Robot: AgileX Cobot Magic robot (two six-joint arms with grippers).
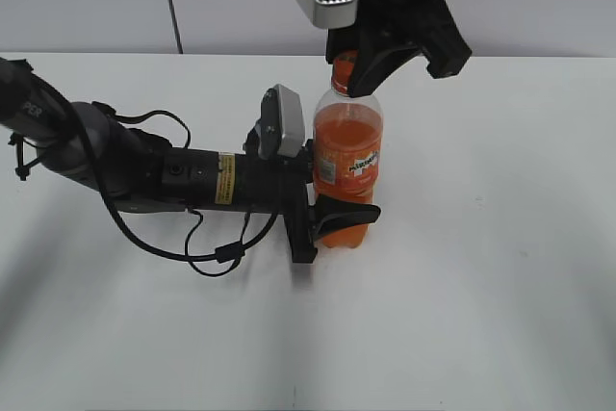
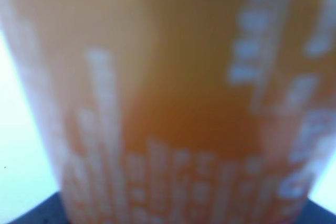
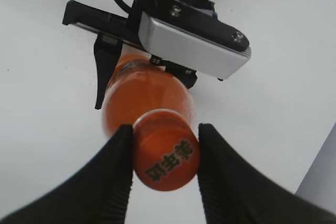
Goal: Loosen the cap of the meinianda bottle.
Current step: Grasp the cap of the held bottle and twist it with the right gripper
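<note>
Exterior view: the bottle (image 1: 347, 166) is standing upright on the white table (image 1: 481, 286), a bit right of center. The left gripper (image 1: 332, 201) is reaching in sideways from the left and clamping the bottle's lower body, one finger (image 1: 345, 212) wrapping across the front near the base. The right gripper (image 1: 371, 63) is coming down from above and sitting around the neck; the cap is partly hidden behind it.

Left wrist view: the bottle (image 2: 168, 98) is filling the frame, blurred orange label with white print, pressed right up to the camera. Claw's dark fingertips are just showing in the bottom corners.

Right wrist view: looking down at the cap (image 3: 167, 163), orange with dark print. The right gripper (image 3: 165, 153) is grasping it, both black fingers (image 3: 119, 166) touching its sides. Below, the left gripper (image 3: 131, 66) is holding the bottle (image 3: 142, 93) body.
</note>
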